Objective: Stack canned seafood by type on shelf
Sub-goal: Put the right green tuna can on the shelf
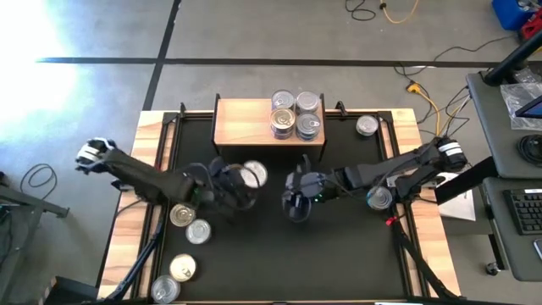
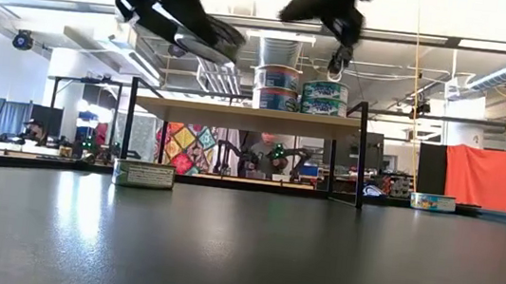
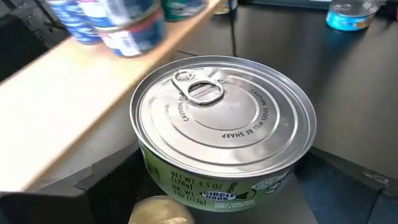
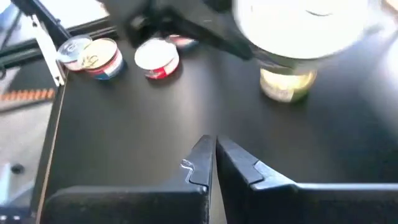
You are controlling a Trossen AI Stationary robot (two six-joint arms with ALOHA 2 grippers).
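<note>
My left gripper (image 1: 244,181) is shut on a can of seafood with a silver pull-tab lid and a green label (image 3: 224,124), held in the air near the shelf's front edge. The shelf (image 1: 246,123) is a light-wood board on dark legs at the table's far side. It carries short stacks of blue-labelled and green-labelled cans (image 1: 296,114), side by side (image 2: 302,90). My right gripper (image 1: 296,202) hangs shut and holds nothing above the table's middle (image 4: 214,158). More cans stand upright on the black table top at the left (image 1: 190,222) and right (image 1: 378,198). My left gripper pinches the can by its side wall (image 3: 152,171), one finger on each opposite side. The fingers come from the table's left, slanting downward. The can is lifted clear of the table (image 2: 208,46), lid up and a little tilted.
Loose cans stand near the left front corner (image 1: 174,280), beside the shelf at the far right (image 1: 366,125), and below the held can (image 4: 286,84). A wooden rim (image 1: 135,203) borders the table. The black top between the arms and the near edge is bare but for the loose cans at the left.
</note>
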